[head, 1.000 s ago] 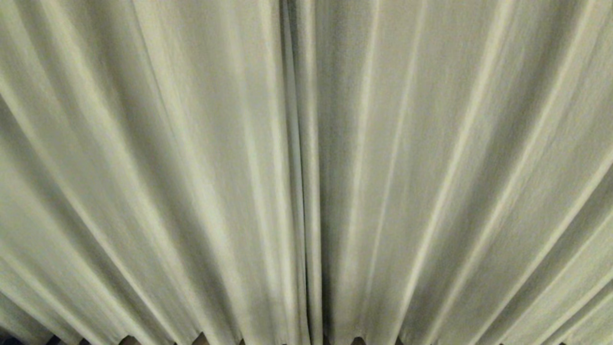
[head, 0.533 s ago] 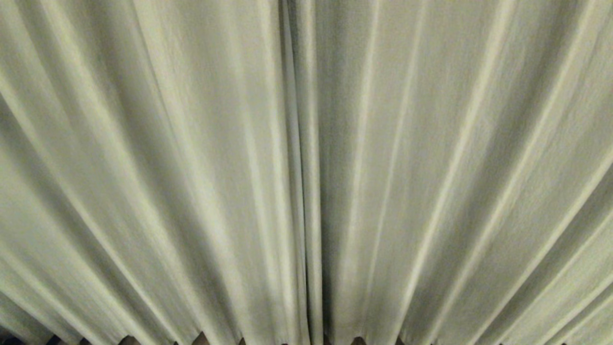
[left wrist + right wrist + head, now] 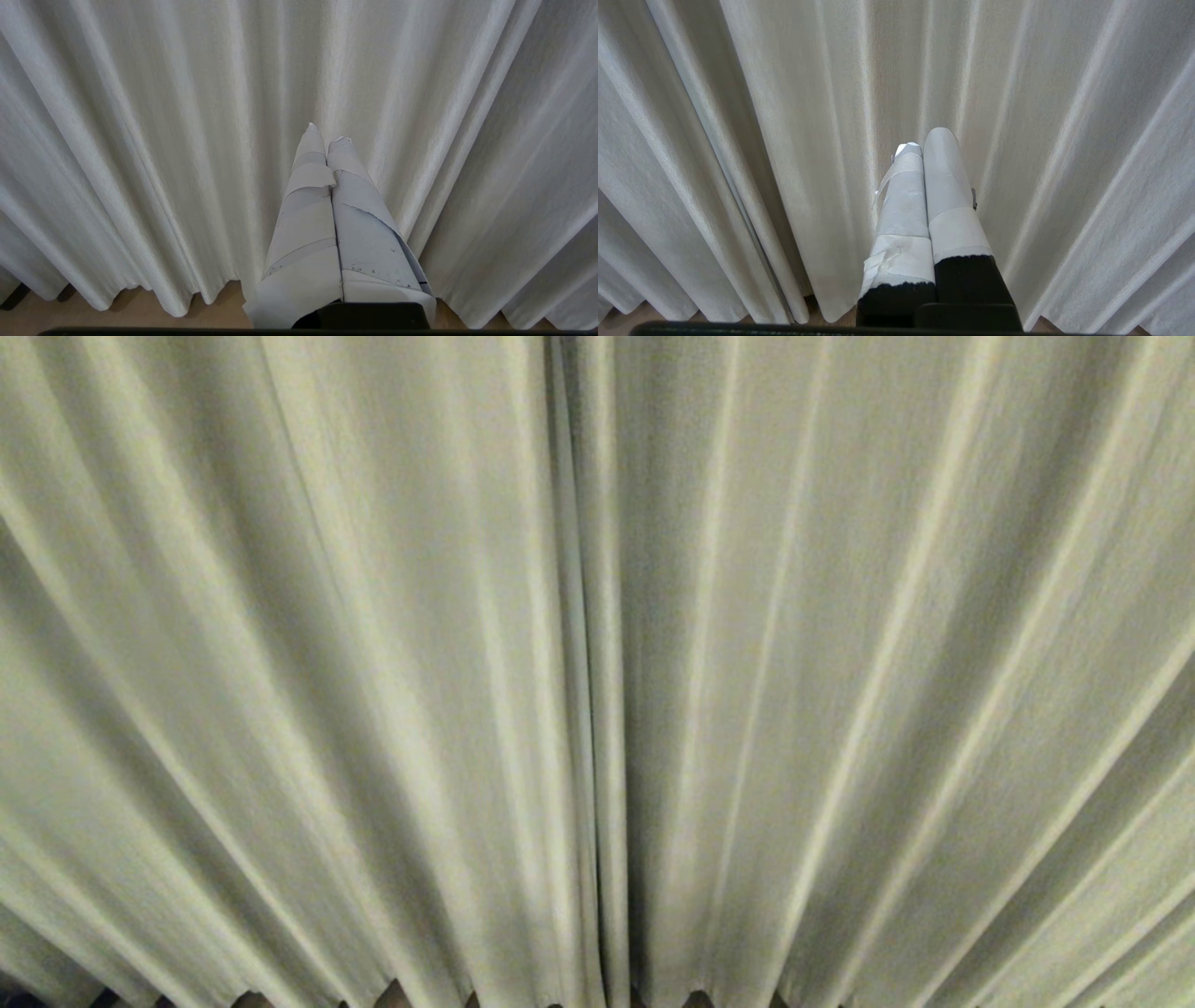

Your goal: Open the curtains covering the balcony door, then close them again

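Setting: a wall of cream-white pleated fabric fills every view, with a strip of tan floor (image 3: pixel 140 322) showing under the hem. Head view: the curtains (image 3: pixel 373 663) hang drawn across the whole picture, two panels meeting at a vertical seam just left of centre; pleats fan outward to both sides; the wavy bottom hem shows small dark gaps at the lower edge. No glass and no frame of the balcony door can be seen, the fabric covering everything behind it. Neither arm appears in this view. Left wrist view: the left gripper (image 3: pixel 327 133) points at the curtains, its two fingers wrapped in pale grey tape, jaws pressed together along their length and holding nothing; the tips lie over a pleat of the fabric, and whether they touch it cannot be told. The hem ends just above the floor, in scallops, on either side of the gripper. Right wrist view: the right gripper (image 3: pixel 927 140) likewise faces the fabric, fingers taped white over black bases, jaws closed against each other and empty; the tips lie before a broad flat pleat, contact not determinable. The seam where the two panels overlap runs down the fabric to one side of this gripper. A sliver of floor shows beneath the hem.
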You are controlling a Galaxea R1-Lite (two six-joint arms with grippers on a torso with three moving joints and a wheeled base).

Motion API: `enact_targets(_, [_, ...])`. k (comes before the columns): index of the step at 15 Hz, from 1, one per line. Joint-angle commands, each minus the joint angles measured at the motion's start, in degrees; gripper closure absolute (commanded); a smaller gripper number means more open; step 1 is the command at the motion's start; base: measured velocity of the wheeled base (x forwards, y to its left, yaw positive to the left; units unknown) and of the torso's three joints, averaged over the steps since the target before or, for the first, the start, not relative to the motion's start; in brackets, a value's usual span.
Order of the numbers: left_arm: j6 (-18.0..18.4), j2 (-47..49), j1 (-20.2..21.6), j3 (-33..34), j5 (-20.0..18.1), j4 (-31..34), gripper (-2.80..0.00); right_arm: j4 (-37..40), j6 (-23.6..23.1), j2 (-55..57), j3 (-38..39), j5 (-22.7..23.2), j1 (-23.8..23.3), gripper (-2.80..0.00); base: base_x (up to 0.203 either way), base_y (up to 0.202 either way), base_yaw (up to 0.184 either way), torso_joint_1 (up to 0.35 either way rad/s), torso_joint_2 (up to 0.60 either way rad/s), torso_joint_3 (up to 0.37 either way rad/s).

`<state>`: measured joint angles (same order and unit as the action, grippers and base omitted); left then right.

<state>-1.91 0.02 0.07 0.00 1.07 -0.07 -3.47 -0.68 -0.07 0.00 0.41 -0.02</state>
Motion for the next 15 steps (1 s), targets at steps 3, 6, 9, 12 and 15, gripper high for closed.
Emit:
enact_targets(3, [-0.02,-0.02,0.01,0.0,-0.02,-0.01,0.0,-0.04,0.07,0.07,0.0,0.03,0.02,0.0,0.0,0.0,0.0,0.0,0.0,0.0])
enact_targets(6, [-0.02,-0.02,0.01,0.0,0.07,-0.01,0.0,-0.04,0.07,0.07,0.0,0.03,0.02,0.0,0.0,0.0,0.0,0.0,0.0,0.0])
enact_targets(9, [0.01,-0.02,0.01,0.0,-0.02,-0.01,0.0,-0.04,-0.02,0.07,0.0,0.03,-0.05,0.0,0.0,0.0,0.0,0.0,0.0,0.0])
enact_targets(12, [0.0,-0.02,0.01,0.0,-0.02,-0.01,0.0,-0.04,0.24,0.07,0.0,0.03,0.02,0.0,0.0,0.0,0.0,0.0,0.0,0.0])
enact_targets(15, [0.06,-0.02,0.01,0.0,-0.02,-0.01,0.0,-0.12,0.78,0.07,0.0,-0.79,0.02,0.0,0.0,0.0,0.0,0.0,0.0,0.0])
